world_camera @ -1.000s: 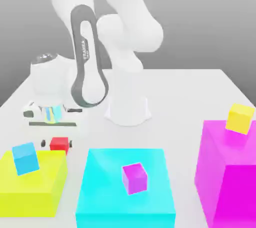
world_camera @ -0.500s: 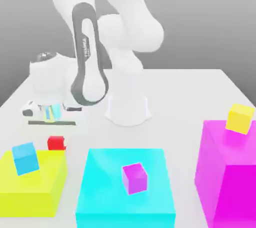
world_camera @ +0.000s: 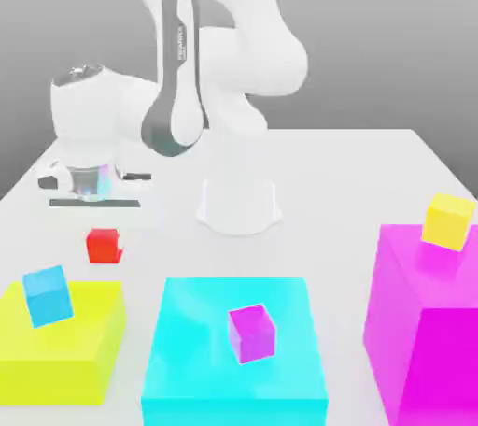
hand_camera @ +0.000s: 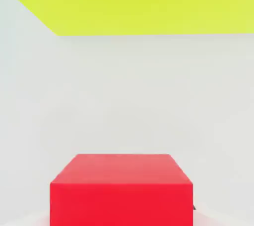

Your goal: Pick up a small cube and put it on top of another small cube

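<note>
Exterior view: the gripper (world_camera: 101,228) is shut tight on the small red cube (world_camera: 104,247). It holds the cube by 2 sides, just under the white hand, so I think it can carry the cube over to another cube. The red cube is smooth, shiny and has sharp corners. At 7 o'clock from it, a light-blue cube (world_camera: 47,295) sits tilted on a flat yellow block (world_camera: 79,345). At 4 o'clock, a magenta cube (world_camera: 252,333) rests on a cyan block (world_camera: 233,387). All look like hard plastic.

A yellow block (world_camera: 61,340) lower left, cyan block (world_camera: 233,359) lower centre and magenta block (world_camera: 425,321) lower right sit on the white tabletop (world_camera: 336,181); a yellow cube (world_camera: 448,220) tops the magenta block.
</note>
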You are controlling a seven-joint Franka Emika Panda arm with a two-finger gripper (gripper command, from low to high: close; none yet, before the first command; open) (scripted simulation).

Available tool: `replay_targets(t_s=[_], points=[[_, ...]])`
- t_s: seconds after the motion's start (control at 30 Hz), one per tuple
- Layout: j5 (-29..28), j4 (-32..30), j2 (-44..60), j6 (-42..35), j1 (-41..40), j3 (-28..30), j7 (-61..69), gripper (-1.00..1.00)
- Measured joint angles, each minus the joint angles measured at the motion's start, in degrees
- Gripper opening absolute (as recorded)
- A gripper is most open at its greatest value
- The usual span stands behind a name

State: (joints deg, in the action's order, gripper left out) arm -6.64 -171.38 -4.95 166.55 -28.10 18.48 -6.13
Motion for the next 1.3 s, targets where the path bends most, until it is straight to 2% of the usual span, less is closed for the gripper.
replay_targets(t_s=[0.4,1.0,1.07,1.17,1.2,1.3], points=[[6.27,8.42,-1.57,-10.1,8.65,-10.97,-22.8,-1.0],[9.43,21.8,-3.92,-25.69,18.65,-28.29,-62.29,-1.0],[8.86,22.16,-2.03,-24.17,19.03,-29.26,-64.99,-1.0],[7.11,21.36,3.4,-18.01,19.31,-29.28,-66.94,-1.0],[6.69,21.13,4.76,-16.44,19.77,-28.81,-67.3,1.0],[6.69,21.13,4.76,-16.43,19.7,-28.8,-67.3,1.0]])
